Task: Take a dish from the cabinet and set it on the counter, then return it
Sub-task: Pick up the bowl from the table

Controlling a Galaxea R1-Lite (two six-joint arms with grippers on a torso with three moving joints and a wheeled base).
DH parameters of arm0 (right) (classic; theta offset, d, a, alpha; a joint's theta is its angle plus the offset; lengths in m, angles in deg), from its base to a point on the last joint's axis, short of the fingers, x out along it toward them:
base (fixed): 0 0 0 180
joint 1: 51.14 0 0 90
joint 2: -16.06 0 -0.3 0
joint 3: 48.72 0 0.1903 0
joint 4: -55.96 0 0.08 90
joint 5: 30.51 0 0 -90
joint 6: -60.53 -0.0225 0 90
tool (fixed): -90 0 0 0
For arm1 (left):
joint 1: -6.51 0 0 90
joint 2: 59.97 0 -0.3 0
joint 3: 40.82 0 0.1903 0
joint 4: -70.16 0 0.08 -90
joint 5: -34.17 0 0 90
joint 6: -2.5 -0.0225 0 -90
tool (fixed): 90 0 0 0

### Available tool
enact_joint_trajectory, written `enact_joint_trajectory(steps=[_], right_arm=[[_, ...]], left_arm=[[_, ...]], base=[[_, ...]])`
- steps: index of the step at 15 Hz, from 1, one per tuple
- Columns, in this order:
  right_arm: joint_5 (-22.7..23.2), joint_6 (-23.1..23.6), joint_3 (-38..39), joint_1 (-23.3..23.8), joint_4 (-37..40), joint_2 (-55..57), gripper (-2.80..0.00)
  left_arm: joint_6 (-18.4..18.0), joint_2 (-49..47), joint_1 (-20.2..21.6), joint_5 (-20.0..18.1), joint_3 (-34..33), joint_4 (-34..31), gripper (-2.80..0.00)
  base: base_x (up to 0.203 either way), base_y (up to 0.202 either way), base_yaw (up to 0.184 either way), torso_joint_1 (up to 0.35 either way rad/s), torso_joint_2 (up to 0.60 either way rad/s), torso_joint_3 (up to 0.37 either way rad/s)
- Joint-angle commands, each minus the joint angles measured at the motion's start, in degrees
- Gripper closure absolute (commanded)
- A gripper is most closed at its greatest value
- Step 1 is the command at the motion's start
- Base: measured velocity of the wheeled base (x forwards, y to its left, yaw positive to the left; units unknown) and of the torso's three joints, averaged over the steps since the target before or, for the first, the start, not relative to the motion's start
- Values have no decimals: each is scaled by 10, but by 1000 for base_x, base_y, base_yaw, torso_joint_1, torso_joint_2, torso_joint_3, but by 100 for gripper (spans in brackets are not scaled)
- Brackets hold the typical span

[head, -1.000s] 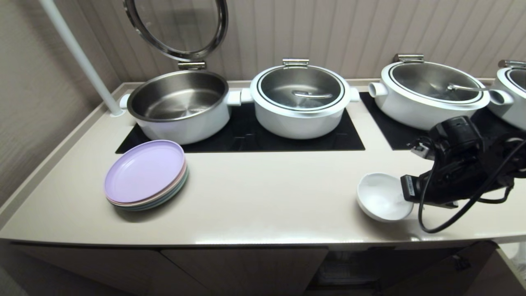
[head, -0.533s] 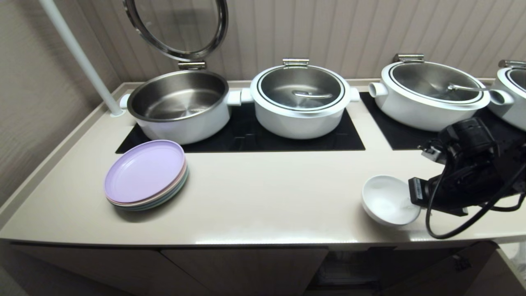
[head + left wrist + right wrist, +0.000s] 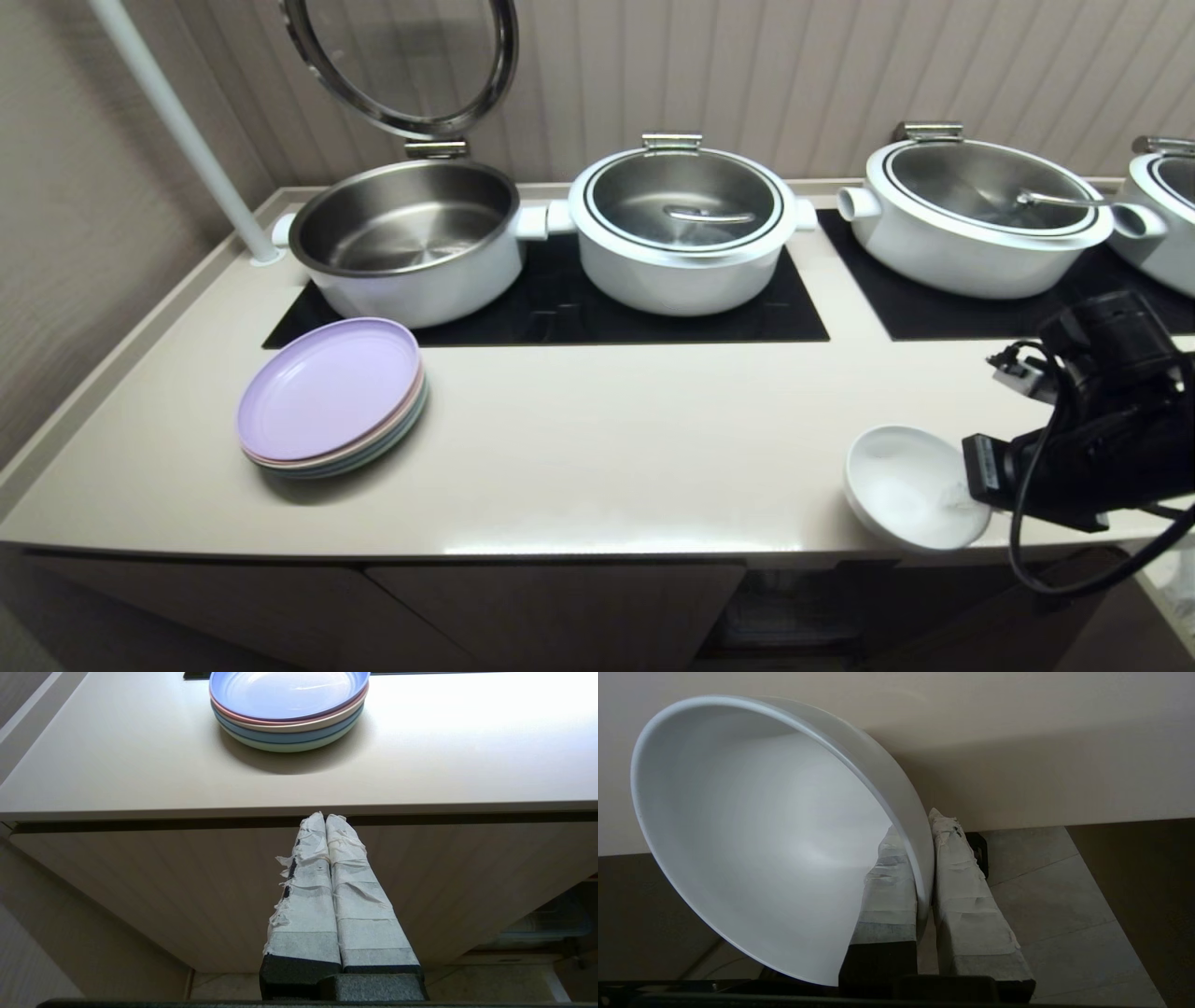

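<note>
The dish (image 3: 910, 485), a small white bowl, hangs tilted over the front right edge of the counter (image 3: 607, 448). My right gripper (image 3: 962, 499) is shut on its rim. In the right wrist view one taped finger lies inside the dish (image 3: 761, 835) and the other outside, so my right gripper (image 3: 917, 828) pinches the wall. The cabinet (image 3: 560, 607) shows as beige doors under the counter, open at the right with part of its inside in view. My left gripper (image 3: 325, 817) is shut and empty, parked low in front of a cabinet door (image 3: 140, 882).
A stack of pastel plates (image 3: 329, 392) with a purple one on top lies at the left front of the counter. Four white pots (image 3: 686, 224) stand on black cooktop panels (image 3: 560, 308) at the back, the left one (image 3: 411, 238) with its lid raised. A white pole (image 3: 177, 121) rises at the back left.
My right gripper has carried the dish to the right and toward the counter's front edge. The left arm and everything else have stayed still.
</note>
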Motion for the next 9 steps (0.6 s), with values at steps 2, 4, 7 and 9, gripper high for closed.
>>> enact_joint_trajectory(steps=[2, 4, 7, 9], right_arm=[[0, 0, 28, 0, 2, -46, 0], [0, 0, 53, 1, 2, -72, 0], [-1, 1, 99, 0, 2, -120, 0], [-11, 1, 129, 0, 2, -151, 0]], left_arm=[[0, 0, 0, 0, 0, 0, 0], [0, 0, 0, 0, 0, 0, 0], [0, 0, 0, 0, 0, 0, 0], [0, 0, 0, 0, 0, 0, 0]], base=[[0, 0, 0, 0, 0, 0], [0, 0, 0, 0, 0, 0], [0, 0, 0, 0, 0, 0], [0, 0, 0, 0, 0, 0]])
